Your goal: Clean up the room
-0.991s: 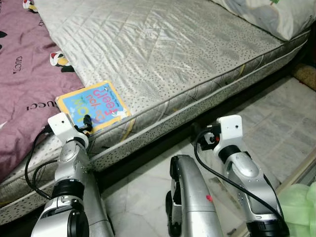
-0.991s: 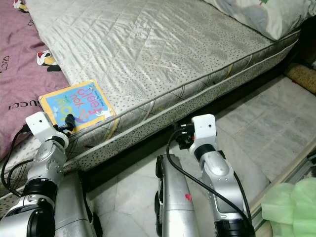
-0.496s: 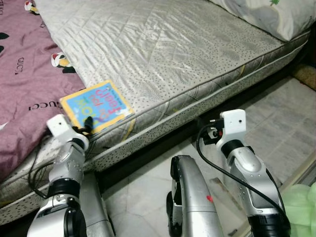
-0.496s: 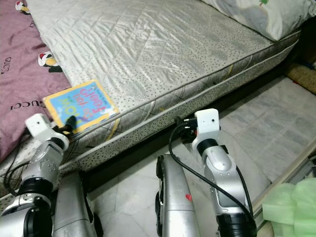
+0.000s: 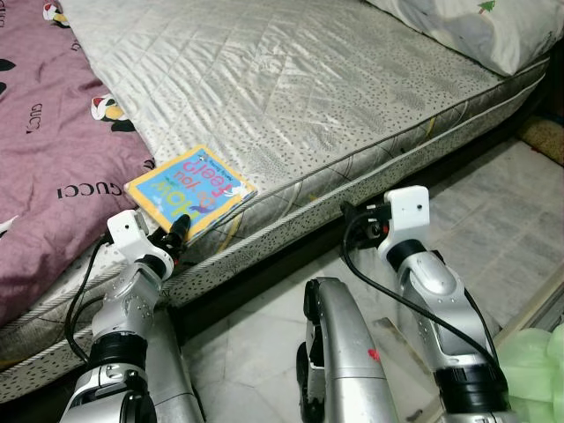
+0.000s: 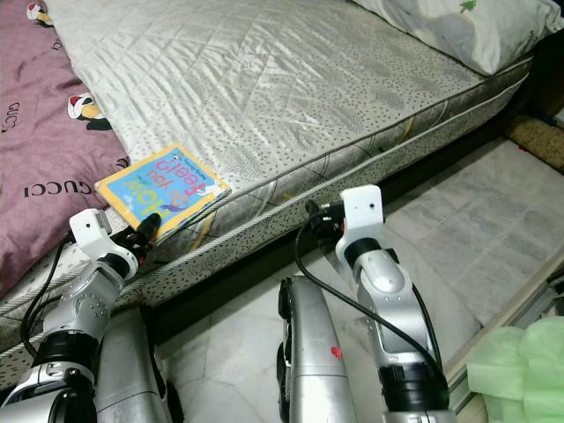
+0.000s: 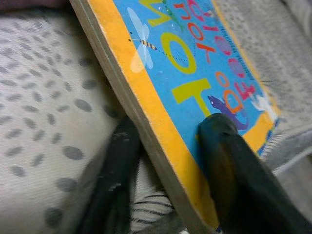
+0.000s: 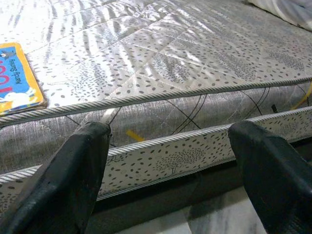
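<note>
At the mattress (image 5: 291,97) edge, near seven o'clock, my left gripper (image 7: 168,161) pinches the blue book (image 5: 189,187), one finger above, one below its corner. My right gripper (image 8: 170,161) hangs spread wide, empty. Lifting and stowing remain undone.

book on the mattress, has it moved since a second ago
Yes. The book, pinched by the left tool, has turned and slid along the mattress edge, away from the purple sheet.
</note>
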You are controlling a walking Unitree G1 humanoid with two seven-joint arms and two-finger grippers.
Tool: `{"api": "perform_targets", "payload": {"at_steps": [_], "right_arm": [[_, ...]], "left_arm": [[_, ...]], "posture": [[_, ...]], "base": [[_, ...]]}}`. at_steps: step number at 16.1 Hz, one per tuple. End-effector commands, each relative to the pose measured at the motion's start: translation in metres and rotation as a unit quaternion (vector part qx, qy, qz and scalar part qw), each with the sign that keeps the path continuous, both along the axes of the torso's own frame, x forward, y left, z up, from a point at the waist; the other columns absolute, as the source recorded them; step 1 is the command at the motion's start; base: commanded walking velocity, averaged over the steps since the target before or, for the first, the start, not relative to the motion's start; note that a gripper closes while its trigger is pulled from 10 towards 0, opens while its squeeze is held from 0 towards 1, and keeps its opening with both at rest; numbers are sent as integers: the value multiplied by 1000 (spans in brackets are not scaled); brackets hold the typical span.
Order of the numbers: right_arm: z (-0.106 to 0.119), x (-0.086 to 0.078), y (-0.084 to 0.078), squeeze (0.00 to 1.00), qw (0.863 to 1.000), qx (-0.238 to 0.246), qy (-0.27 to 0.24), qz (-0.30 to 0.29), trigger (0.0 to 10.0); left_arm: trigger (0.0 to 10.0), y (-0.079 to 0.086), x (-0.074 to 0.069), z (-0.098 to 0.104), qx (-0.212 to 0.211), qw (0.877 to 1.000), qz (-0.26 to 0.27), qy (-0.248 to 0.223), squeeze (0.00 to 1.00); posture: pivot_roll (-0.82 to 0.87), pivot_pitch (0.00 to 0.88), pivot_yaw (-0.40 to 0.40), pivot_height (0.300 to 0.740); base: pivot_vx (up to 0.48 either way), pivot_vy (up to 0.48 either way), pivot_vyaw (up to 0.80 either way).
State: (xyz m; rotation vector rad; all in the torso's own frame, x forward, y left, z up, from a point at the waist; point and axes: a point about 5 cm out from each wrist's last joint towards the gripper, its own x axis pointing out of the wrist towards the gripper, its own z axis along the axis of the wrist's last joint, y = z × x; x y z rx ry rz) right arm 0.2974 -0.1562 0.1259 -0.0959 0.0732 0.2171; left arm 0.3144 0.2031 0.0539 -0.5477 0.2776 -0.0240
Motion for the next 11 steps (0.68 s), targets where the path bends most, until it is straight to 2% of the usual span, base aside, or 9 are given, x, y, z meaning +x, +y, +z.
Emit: {"api": "perform_targets", "payload": {"at_steps": [1,7,11], "right_arm": [[-1,1,0,0,1000,-4,0,3,10000],[-2,2,0,0,1000,-6,-5,0,10000],[-1,5,2,0,1000,-4,-15,-5,10000]], "left_arm": [[0,-6,-5,-11,-10,1000,-13,26,0],[0,-4,-5,-10,-25,999,-4,23,0],[0,-6,-2,-2,-37,999,-4,3,0]], "posture": [[-147,82,-58,463],[-147,73,-50,463],[-129,56,-50,463]], "base": [[0,0,0],[0,0,0],[0,0,0]]}}
